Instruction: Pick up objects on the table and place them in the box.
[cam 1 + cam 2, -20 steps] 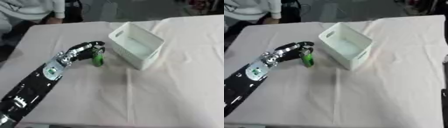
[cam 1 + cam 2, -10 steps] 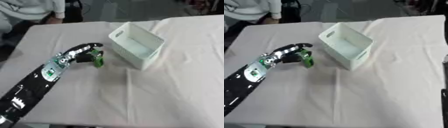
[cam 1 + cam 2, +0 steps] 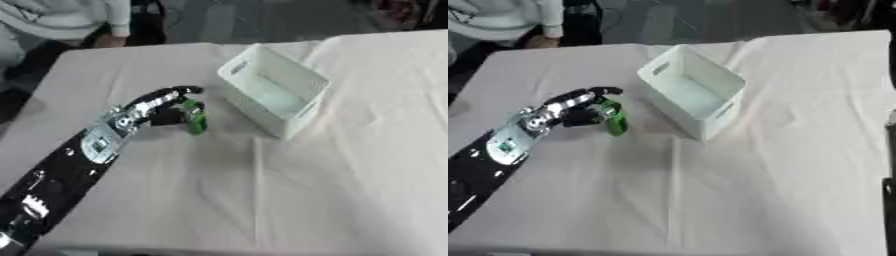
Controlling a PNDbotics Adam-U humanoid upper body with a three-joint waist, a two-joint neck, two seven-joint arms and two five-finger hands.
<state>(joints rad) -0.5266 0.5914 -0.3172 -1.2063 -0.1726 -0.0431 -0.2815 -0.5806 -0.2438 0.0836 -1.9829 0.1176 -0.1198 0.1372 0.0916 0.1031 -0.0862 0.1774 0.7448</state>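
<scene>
A small green object (image 3: 194, 117) stands slightly tilted on the white tablecloth, just left of the white box (image 3: 273, 90). My left hand (image 3: 157, 106) reaches in from the lower left. Its fingers (image 3: 179, 92) arch over the top of the green object and the thumb sits at its near side, so the hand is curled round it. The box is open-topped with slotted walls, and nothing shows inside it. No right hand can be made out in either view.
The cloth-covered table (image 3: 332, 190) stretches wide to the right and front of the box. A person in a light top (image 3: 61, 20) sits at the far left edge. A dark strip (image 3: 890, 190) runs along the right edge of the right eye view.
The left hand's fingers have shifted slightly round the green object, which leans a little more. Object and box stay where they were.
</scene>
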